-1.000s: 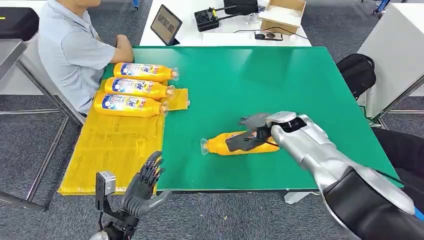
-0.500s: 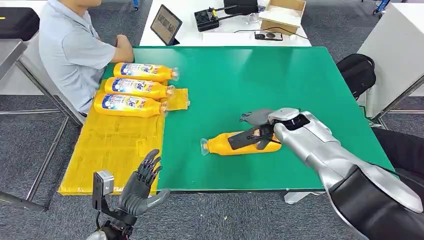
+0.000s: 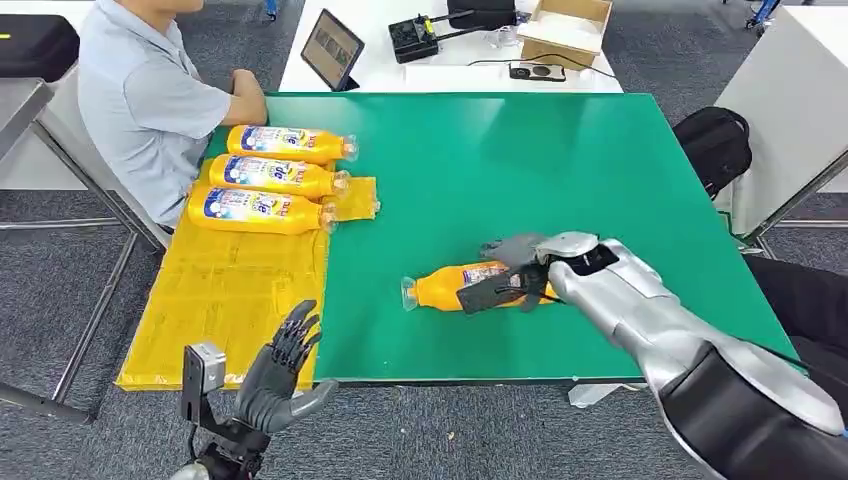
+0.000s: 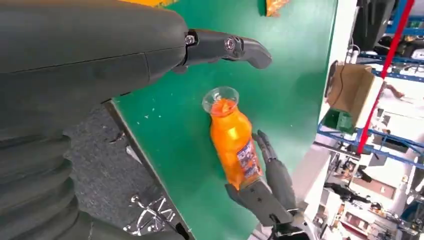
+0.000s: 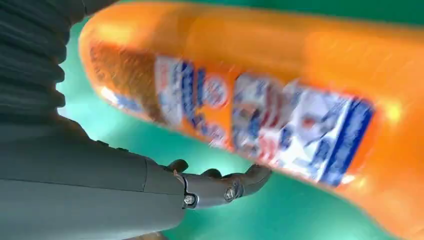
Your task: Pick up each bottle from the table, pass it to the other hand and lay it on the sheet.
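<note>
Silver and dark grey, the left hand [image 3: 283, 375] hangs off the near edge of the green table [image 3: 560, 150], below the near corner of the yellow sheet [image 3: 225, 300]; its fingers are spread, and it holds nothing. On the table's near right part an orange bottle [image 3: 450, 287] lies on its side, clear neck pointing toward the sheet, well apart from it. The right hand [image 3: 507, 272] is set over the bottle's labelled rear half, with the dark wrist camera across the near side and grey fingers at the far side. The left wrist view shows the bottle flat on the green surface with that hand at its base end, fingers alongside the label. The right wrist view shows the label close up and blurred, a finger curled beneath it. The grip is not closed; the fingers are open beside the bottle. Farther left, three matching bottles [image 3: 268, 176] lie side by side at the sheet's far end, necks pointing right, each touching or just beside its neighbour. A seated person [image 3: 140, 100] in a grey shirt is at the table's far left corner, beside those bottles. Beyond the green table a white table [image 3: 400, 72] carries a tablet [image 3: 332, 48], a black device [image 3: 413, 38] and a cardboard box [image 3: 565, 30].
</note>
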You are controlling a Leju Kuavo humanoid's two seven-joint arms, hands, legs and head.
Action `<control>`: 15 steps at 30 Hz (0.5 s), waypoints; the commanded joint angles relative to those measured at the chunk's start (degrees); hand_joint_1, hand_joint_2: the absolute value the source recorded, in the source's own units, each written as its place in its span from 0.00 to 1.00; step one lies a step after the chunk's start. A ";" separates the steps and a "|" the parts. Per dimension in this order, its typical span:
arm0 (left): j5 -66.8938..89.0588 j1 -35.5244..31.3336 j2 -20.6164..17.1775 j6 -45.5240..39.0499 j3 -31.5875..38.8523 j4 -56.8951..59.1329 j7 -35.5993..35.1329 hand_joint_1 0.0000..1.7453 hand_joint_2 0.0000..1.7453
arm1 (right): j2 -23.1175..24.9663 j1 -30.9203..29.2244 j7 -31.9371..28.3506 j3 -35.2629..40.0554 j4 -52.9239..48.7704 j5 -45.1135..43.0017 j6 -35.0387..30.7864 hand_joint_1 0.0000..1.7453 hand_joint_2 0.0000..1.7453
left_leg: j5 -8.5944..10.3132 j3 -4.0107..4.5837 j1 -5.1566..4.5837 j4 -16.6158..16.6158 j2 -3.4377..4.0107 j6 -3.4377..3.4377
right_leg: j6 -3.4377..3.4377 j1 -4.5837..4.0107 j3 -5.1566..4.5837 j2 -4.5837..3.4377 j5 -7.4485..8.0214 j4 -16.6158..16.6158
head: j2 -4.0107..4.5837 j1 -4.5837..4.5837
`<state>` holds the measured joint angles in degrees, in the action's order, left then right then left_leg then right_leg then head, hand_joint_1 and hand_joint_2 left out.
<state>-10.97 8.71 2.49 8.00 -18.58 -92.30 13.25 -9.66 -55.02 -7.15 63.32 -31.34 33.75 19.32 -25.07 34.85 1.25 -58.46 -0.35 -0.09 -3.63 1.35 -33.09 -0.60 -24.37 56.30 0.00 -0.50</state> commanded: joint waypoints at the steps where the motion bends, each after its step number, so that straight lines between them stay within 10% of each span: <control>1: -1.27 -0.99 -2.01 -0.49 -1.46 1.72 -0.23 0.00 1.00 | 1.00 1.20 -0.96 3.67 3.92 -0.74 -1.03 0.00 1.00 | -0.01 -0.16 -0.01 0.07 -0.01 0.06 | 0.15 -0.02 0.16 0.08 -0.02 -0.06 | 0.00 0.00; 15: -1.09 -0.30 -1.53 -2.79 -1.46 1.17 0.22 0.00 1.00 | 1.64 7.75 1.28 2.18 5.04 0.66 -9.97 0.00 1.00 | -0.01 -0.21 0.04 0.07 -0.01 0.03 | 0.10 -0.06 0.20 0.06 -0.01 -0.11 | 0.00 -0.02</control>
<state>-12.09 8.86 2.12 5.35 -19.02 -92.30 13.55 -9.22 -49.44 -6.43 64.50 -30.05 33.40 10.62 -25.08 34.77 1.26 -58.46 -0.31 -0.09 -3.63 1.34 -33.04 -0.61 -24.38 56.28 0.00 -0.52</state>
